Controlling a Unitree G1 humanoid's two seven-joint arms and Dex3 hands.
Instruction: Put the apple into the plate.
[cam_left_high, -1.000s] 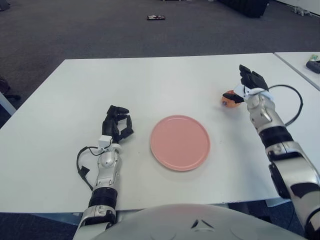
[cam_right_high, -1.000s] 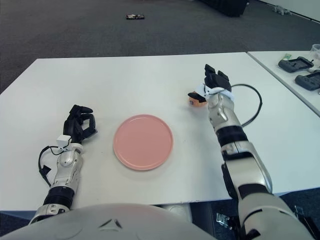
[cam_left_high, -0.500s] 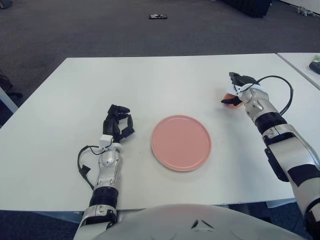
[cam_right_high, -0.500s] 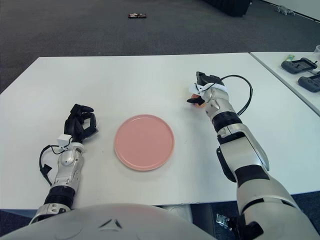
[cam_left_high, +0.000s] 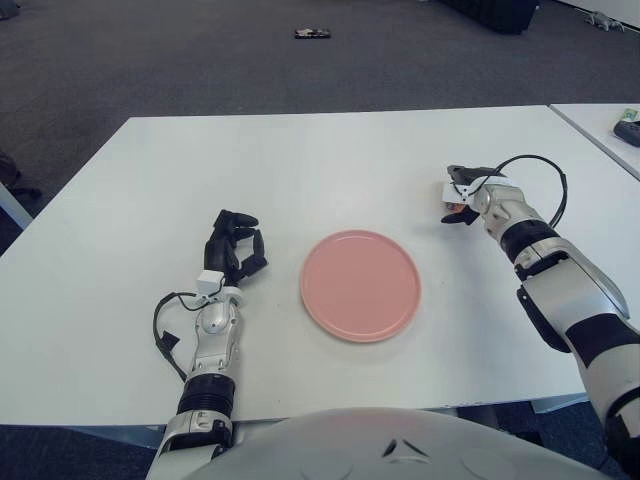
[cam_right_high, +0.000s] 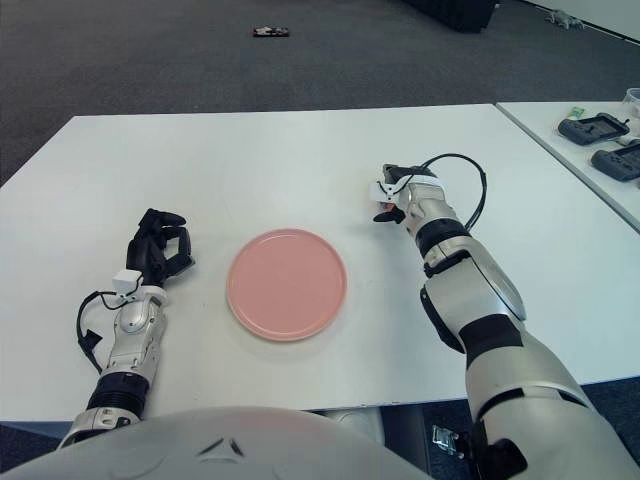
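right hand (cam_left_high: 458, 196) open over the apple (cam_left_high: 457, 210), not yet gripping it on the tabletop (cam_left_high: 300, 160), right of the pink plate (cam_left_high: 360, 285) | apple mostly hidden, likely firm, smooth, round and prone to roll; best cupped around its middle | left hand (cam_left_high: 236, 250) curled, holding nothing, left of plate

Right arm stretched to the far right, left hand idle at the near left

The right hand (cam_left_high: 462, 194) is at the far right, palm turned down, and its dark fingers (cam_left_high: 458, 173) are spread open over something small; a black cable loops behind the wrist. The silver right forearm goes from there toward the near right corner. The left hand (cam_left_high: 235, 248) is at the near left, its black fingers curled inward and holding nothing, the forearm straight behind it
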